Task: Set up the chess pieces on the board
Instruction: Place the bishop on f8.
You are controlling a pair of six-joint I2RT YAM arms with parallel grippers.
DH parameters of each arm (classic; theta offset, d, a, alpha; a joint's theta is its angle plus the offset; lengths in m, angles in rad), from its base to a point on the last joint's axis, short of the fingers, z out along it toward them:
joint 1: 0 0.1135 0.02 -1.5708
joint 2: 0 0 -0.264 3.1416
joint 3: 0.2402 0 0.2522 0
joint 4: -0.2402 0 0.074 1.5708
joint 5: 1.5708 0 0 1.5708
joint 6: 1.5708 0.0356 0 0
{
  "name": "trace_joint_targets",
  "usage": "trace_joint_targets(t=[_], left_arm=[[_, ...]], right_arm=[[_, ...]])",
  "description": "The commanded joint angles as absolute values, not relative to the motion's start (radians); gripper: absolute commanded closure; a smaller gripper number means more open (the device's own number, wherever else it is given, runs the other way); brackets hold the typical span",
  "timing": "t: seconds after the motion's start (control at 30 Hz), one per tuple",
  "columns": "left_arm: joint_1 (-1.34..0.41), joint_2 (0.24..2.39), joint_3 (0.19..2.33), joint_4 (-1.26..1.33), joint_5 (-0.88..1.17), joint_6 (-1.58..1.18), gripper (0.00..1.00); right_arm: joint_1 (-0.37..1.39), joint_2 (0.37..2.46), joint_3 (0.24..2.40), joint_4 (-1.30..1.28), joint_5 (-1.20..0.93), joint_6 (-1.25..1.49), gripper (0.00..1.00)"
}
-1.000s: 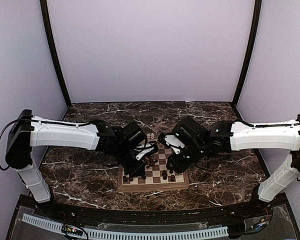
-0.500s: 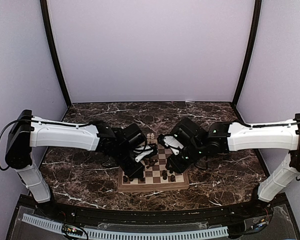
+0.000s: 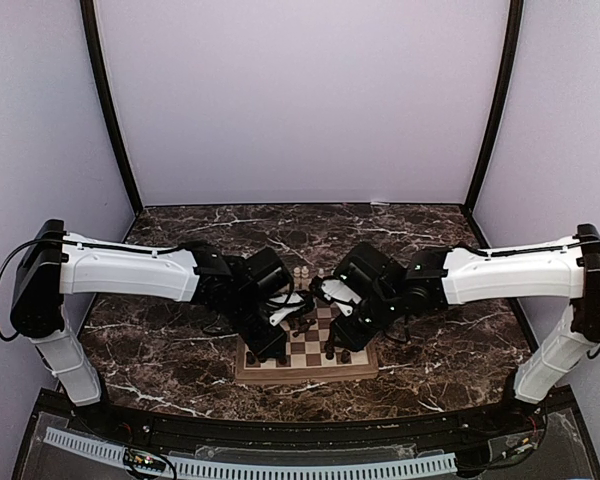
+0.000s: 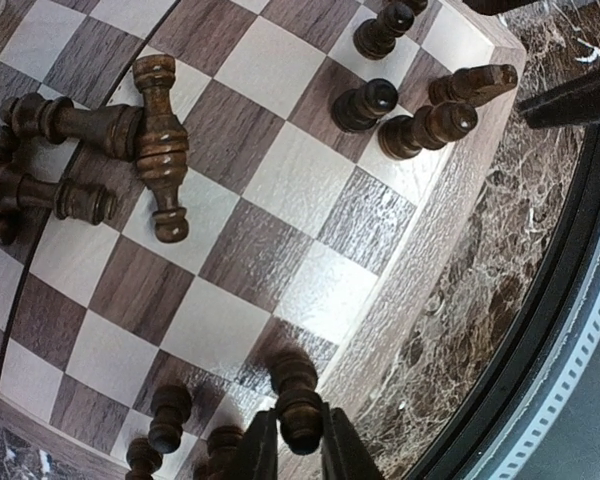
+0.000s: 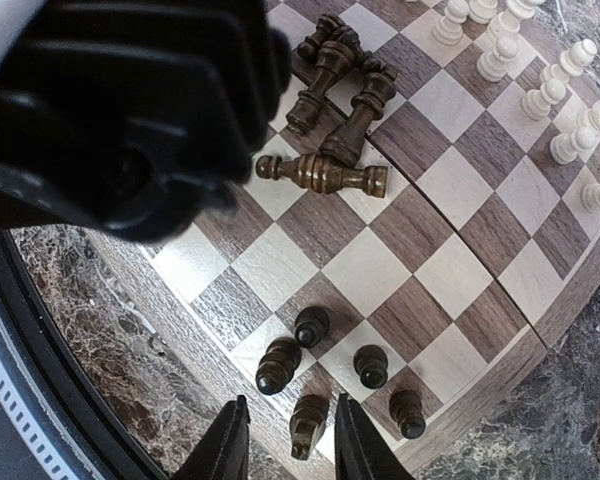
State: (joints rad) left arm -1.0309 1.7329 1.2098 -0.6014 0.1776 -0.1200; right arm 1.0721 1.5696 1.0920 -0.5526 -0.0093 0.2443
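The board lies between my arms. My left gripper is opening around a dark brown chess piece that stands upright at the board's near edge; its fingers hug both sides. My right gripper is open around a dark knight in the board's edge row, with a gap on each side. Other dark pieces stand near it. Several dark pieces lie toppled mid-board. Cream pieces stand along the far side.
Cream pieces stand on the board's far rows. My left arm's black wrist looms over the board's corner in the right wrist view. A black rail runs along the table's near edge.
My right arm has lowered over the board. My left gripper has shifted slightly at the board's near-left part, still around its dark piece.
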Motion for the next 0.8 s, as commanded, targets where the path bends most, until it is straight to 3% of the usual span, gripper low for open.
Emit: trace_joint_targets(t=[0.0,0.3,0.77], left_arm=[[-1.037,1.704,1.200,-0.623,0.189,-0.112,0.75],[-1.036,1.649,1.200,-0.596,0.175,-0.155,0.63],[-1.028,1.501,1.116,-0.550,0.074,-0.248,0.59]], right_arm=[[1.064,1.609,1.101,-0.540,-0.053,0.222,0.69],[1.064,1.645,1.121,-0.542,-0.061,0.216,0.69],[1.065,1.669,1.140,-0.551,-0.077,0.208,0.72]])
